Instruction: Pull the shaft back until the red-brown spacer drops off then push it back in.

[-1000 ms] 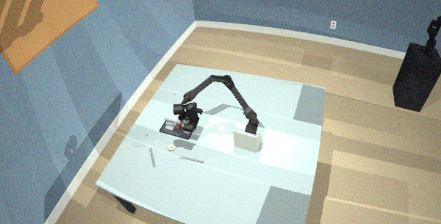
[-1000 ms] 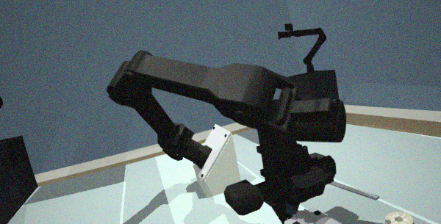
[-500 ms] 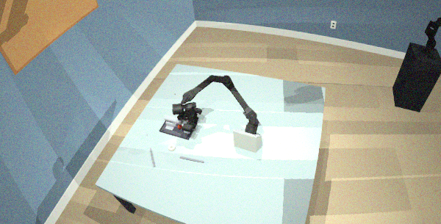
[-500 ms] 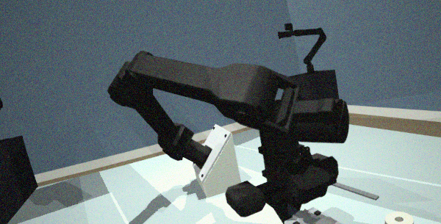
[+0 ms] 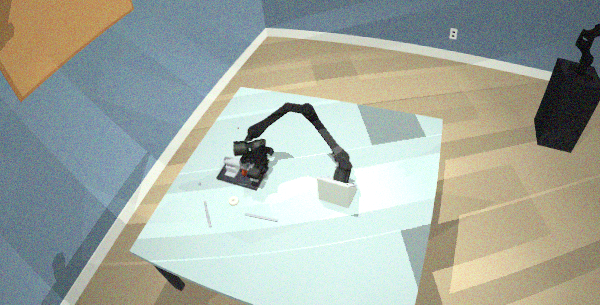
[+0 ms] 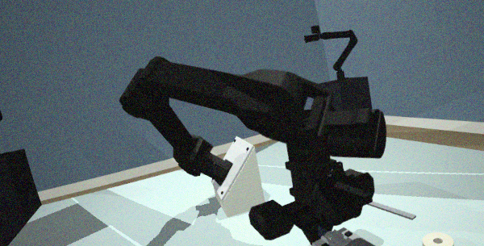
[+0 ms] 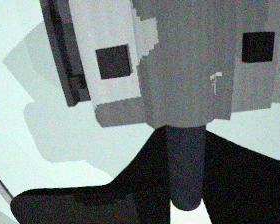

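My pincer (image 5: 255, 168) (image 7: 172, 129) is closed on the dark shaft (image 7: 186, 170), gripping it between two black fingers above the pale surface (image 5: 325, 252) (image 6: 407, 159). The shaft's long axis runs nearly straight up and down the wrist view, its rounded free end pointing to the bottom of the frame and its other end meeting a gray block (image 7: 186, 65). Two square black openings (image 7: 113, 62) flank the block's middle.

The top view shows what the wrist view does not: a small red patch (image 5: 244, 172) on the dark base plate (image 5: 223, 179), beside my pincer. From above, my own wrist covers the shaft; in the exterior view, my dark bulk blocks it, leaving only part of the gray fixture (image 6: 343, 238) at the lower edge. How much shaft sits inside the block, I cannot tell.

Near the base plate lie a cream ring (image 5: 229, 201) (image 6: 427, 240), flat, and two slim gray strips (image 5: 207, 214), set at different angles. Well apart from the plate, my arm (image 5: 295, 108) (image 6: 202, 82) rises from a pale, slanted block (image 5: 334, 193) (image 6: 250, 187). Beyond the surface, a black box (image 5: 565, 107) bears a second dark arm (image 5: 584, 49), and an orange panel (image 5: 70, 27) marks the blue wall (image 5: 190, 17) (image 6: 121, 22).
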